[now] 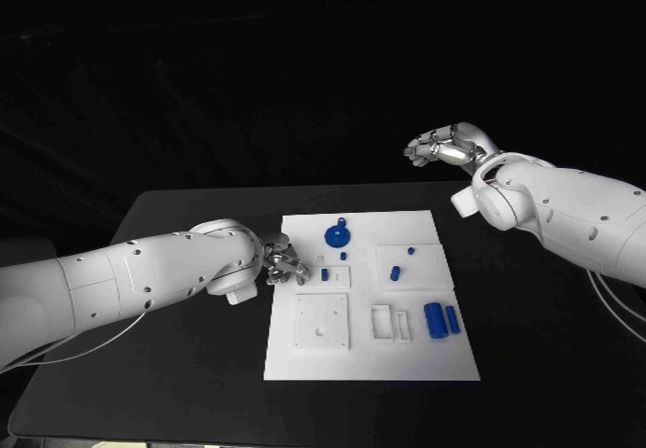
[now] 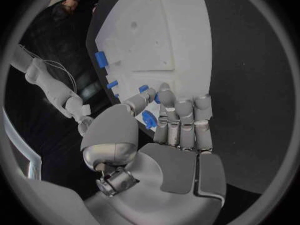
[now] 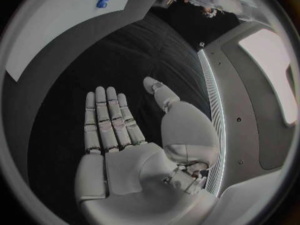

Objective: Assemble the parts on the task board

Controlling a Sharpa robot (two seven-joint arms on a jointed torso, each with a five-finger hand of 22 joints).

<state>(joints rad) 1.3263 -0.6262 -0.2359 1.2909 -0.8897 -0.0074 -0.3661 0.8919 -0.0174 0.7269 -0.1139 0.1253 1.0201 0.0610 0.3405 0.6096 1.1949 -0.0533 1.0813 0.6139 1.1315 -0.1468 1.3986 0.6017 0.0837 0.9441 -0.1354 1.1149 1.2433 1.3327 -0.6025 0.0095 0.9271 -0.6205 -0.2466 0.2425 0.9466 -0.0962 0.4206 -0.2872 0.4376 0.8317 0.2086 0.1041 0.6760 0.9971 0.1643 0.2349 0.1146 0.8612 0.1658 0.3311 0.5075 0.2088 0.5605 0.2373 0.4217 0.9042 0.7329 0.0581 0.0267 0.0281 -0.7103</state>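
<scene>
Head view: the left hand [image 1: 280, 262] hovers at the task board [image 1: 404, 369] edge, beside a small blue part [image 1: 325, 273]; the right hand [image 1: 444, 146] hangs well beyond the board. A blue cylinder [image 1: 435, 320] and other parts lie loose, so assembly appears barely begun.

Left wrist view: fingers [image 2: 181, 120] near a blue part [image 2: 149, 118].

Right wrist view: the hand is empty, with fingers [image 3: 107, 120] extended.

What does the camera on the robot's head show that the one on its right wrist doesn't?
Head view alone: the left hand at the task board's left edge, and a big blue cylinder near its right edge. Right wrist view alone: the right hand's bare palm, fingers straight. Both: the white board and the blue gear.
</scene>
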